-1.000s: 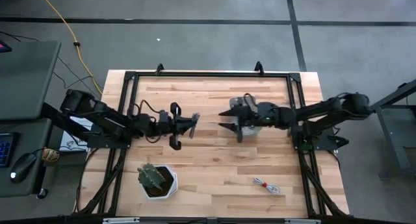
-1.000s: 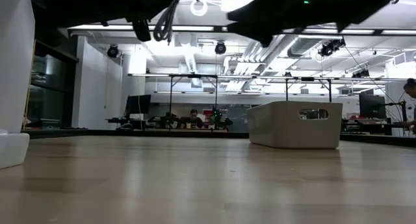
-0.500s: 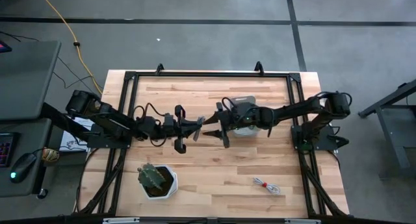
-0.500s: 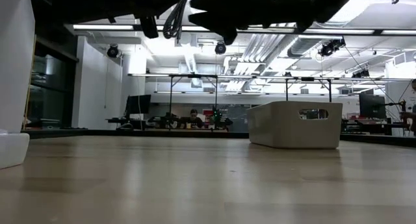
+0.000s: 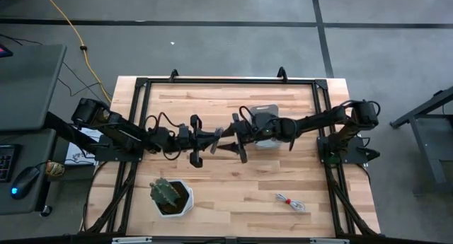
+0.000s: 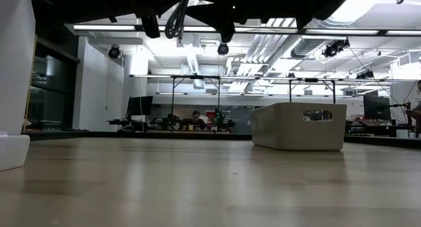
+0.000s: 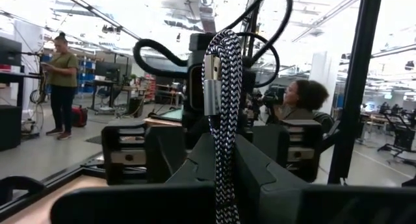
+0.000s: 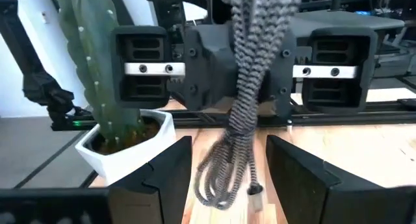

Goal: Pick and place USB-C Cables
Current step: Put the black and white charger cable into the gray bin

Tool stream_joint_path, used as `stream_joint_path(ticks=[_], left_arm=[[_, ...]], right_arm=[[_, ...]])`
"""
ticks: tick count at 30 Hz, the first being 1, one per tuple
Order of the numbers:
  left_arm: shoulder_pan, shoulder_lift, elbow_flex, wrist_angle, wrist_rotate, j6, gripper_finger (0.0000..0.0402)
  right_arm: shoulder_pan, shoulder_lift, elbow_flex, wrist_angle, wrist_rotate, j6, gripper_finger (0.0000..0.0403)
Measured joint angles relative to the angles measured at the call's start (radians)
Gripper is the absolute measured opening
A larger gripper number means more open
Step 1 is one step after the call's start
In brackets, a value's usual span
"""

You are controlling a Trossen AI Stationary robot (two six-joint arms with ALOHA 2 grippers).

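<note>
My left gripper [image 5: 214, 138] is above the middle of the table, shut on a grey braided USB-C cable [image 7: 221, 87]. My right gripper [image 5: 228, 141] faces it at close range and is open. In the right wrist view its two fingers [image 8: 170, 169] stand on either side of the hanging cable bundle [image 8: 244, 113] without touching it. The pale tray [image 5: 265, 109] stands on the table under the right arm. A whitish cable with red [image 5: 291, 201] lies near the table's near right corner. The other cables are hidden or out of view. My left gripper pinches the grey braided bundle between its two fingers, partway along its length [image 7: 224, 185]. The fingers are level, pointing toward the table's right, and lie across the bundle. The bundle is lifted clear of the table, and its looped lower end [image 8: 221, 178] hangs slack below.
A cactus in a white pot [image 5: 170, 196] stands near the table's near left edge and also shows as the cactus [image 8: 97, 62] in the right wrist view. The tray [image 6: 299, 125] is to the far right of centre. People are in the room beyond the table.
My right gripper has moved toward the table's left, away from the tray and up to my left gripper, ending with its open fingers around the hanging cable. My left gripper has shifted a little toward the table's right, still holding the cable.
</note>
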Motion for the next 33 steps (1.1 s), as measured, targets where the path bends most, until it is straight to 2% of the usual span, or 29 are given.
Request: stream_joint_path(ticks=[4,8,14,18,26,33], left_arm=[[-0.002,0.0,0.0,0.002,-0.012,-0.001,0.0],[-0.018,0.0,0.0,0.012,-0.067,-0.001,0.0],[-0.035,0.0,0.002,0.048,-0.076,0.002,0.0],[-0.044,0.006,0.017,0.045,-0.079,0.016,0.0001],[-0.047,0.117,0.087,0.062,-0.077,0.016,0.0001],[-0.047,0.115,0.091,0.053,-0.077,0.024,0.0001]], right_arm=[[0.005,-0.001,0.0,0.059,0.003,0.036,0.0188],[0.007,-0.001,0.0,0.057,0.013,0.037,0.0188],[0.007,-0.001,0.0,0.05,0.077,0.042,0.0188],[0.007,-0.001,0.0,0.051,0.076,0.045,0.0188],[0.013,0.0,-0.003,0.037,0.044,0.054,0.0188],[0.011,0.0,-0.003,0.027,0.05,0.051,0.0188]])
